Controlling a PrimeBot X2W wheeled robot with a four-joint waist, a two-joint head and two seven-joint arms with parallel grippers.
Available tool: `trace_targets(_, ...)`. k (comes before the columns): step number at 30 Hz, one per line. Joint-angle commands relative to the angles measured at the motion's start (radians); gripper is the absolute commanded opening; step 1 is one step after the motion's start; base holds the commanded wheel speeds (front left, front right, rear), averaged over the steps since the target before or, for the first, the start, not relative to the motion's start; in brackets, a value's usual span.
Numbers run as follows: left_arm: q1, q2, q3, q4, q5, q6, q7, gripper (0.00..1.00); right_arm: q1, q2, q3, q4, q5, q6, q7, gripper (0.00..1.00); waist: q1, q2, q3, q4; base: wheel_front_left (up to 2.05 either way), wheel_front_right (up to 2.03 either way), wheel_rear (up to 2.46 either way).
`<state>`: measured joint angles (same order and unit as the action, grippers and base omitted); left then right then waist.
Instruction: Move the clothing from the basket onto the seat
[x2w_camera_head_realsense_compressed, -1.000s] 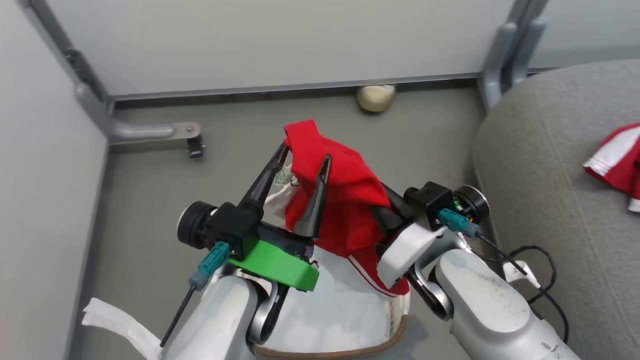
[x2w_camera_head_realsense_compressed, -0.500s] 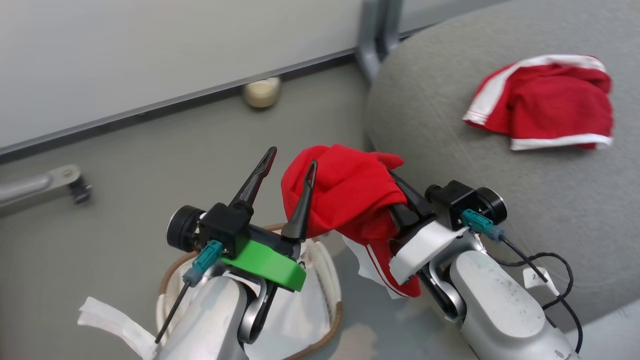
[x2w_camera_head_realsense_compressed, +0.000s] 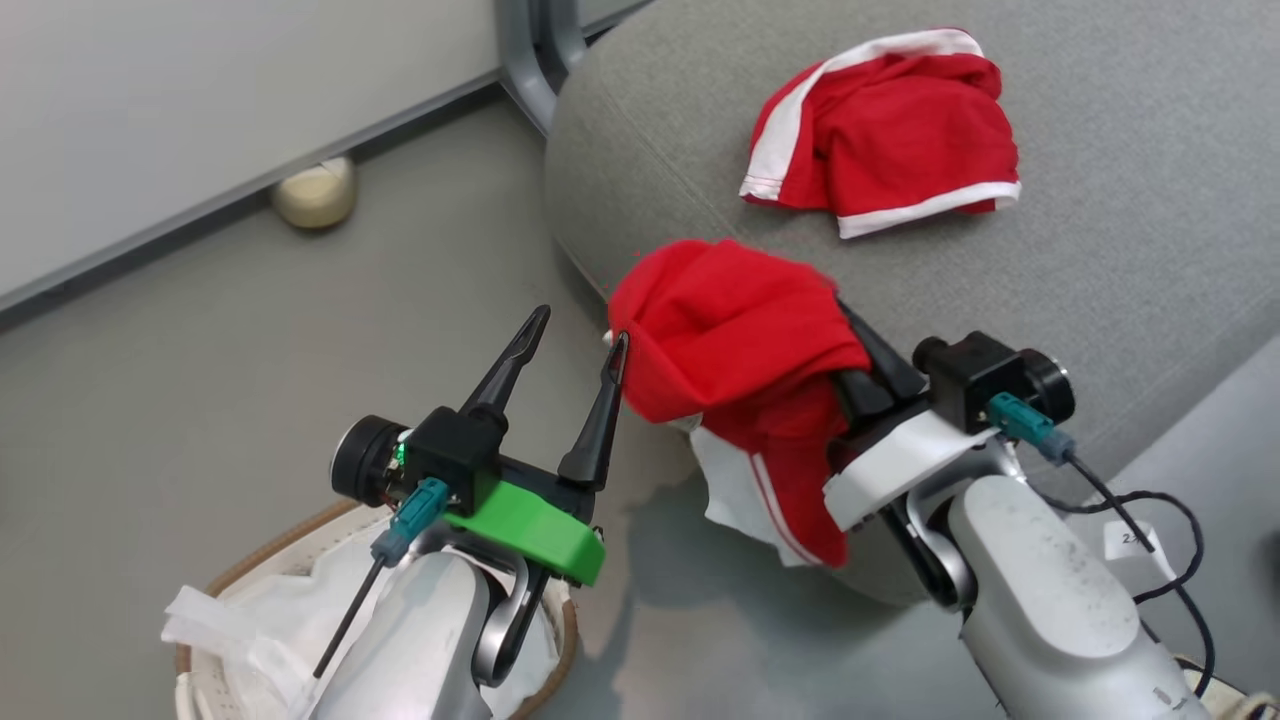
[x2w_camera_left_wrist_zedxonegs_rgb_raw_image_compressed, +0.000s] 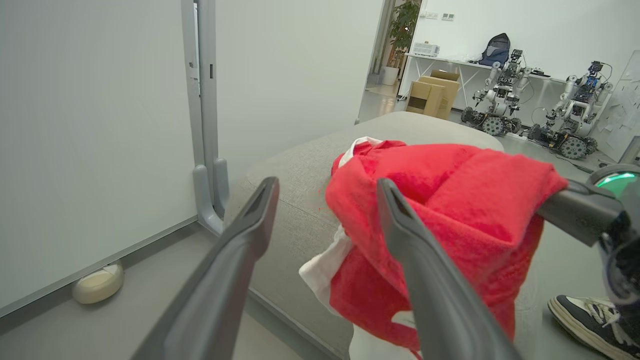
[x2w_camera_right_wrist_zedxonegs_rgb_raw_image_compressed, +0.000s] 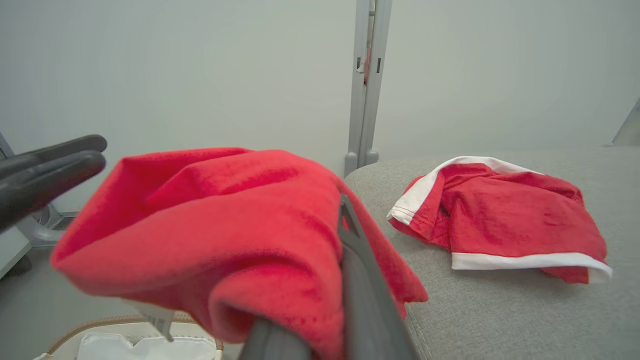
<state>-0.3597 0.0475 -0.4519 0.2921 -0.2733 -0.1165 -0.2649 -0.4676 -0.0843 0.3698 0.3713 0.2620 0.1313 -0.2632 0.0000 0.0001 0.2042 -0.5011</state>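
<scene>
The left gripper (x2w_camera_head_realsense_compressed: 580, 326) has opened empty, so the soft red white-trimmed garment (x2w_camera_head_realsense_compressed: 730, 330) hangs from the clamped right gripper (x2w_camera_head_realsense_compressed: 860, 360), rounded grey fabric seat (x2w_camera_head_realsense_compressed: 1100, 250) just beyond its jaws.

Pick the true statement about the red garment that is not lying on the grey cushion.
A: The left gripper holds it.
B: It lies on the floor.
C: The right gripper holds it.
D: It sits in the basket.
C: the right gripper is shut on the held garment, lifting it clear, while the left gripper stands open beside it.
</scene>
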Motion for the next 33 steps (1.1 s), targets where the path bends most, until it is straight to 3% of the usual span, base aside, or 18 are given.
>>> trace_targets(1, -0.016, 0.006, 0.0, 0.009, 0.009, -0.005, 0.001, 1.0, -0.024, -0.009, -0.008, -0.007, -0.009, -0.001, -0.002, 0.0, 0.0, -0.0001, 0.05, -0.036, 0.0, 0.0, 0.0)
trace_targets(5, -0.032, 0.006, -0.005, 0.025, 0.015, -0.009, 0.001, 1.0, -0.081, -0.053, -0.019, 0.0, -0.029, -0.001, -0.002, 0.0, 0.0, -0.0001, 0.082, -0.039, 0.0, 0.0, 0.0)
trace_targets(12, -0.049, 0.024, 0.027, 0.044, 0.053, -0.013, 0.001, 1.0, -0.31, -0.19, -0.04, 0.051, -0.053, -0.001, -0.002, 0.0, 0.0, -0.0001, 0.168, -0.037, 0.0, 0.0, 0.0)
trace_targets(19, -0.085, 0.033, 0.026, 0.047, 0.08, -0.014, 0.001, 1.0, -0.533, -0.344, -0.116, 0.141, -0.095, -0.001, -0.002, 0.0, 0.0, -0.0001, 0.267, 0.04, 0.0, 0.0, 0.0)
trace_targets(23, -0.109, 0.039, 0.022, 0.044, 0.091, -0.014, 0.001, 1.0, -0.607, -0.4, -0.153, 0.211, -0.131, -0.001, -0.002, 0.0, 0.0, -0.0001, 0.323, 0.083, 0.0, 0.0, 0.0)
trace_targets(27, -0.139, 0.043, 0.016, 0.045, 0.1, -0.015, 0.001, 1.0, -0.668, -0.422, -0.216, 0.294, -0.15, -0.001, -0.002, 0.0, 0.0, -0.0001, 0.378, 0.123, 0.0, 0.0, 0.0)
trace_targets(33, -0.176, 0.036, 0.006, 0.039, 0.101, -0.015, 0.001, 1.0, -0.638, -0.396, -0.336, 0.404, -0.185, -0.001, -0.002, 0.0, 0.0, -0.0001, 0.432, 0.17, 0.0, 0.0, 0.0)
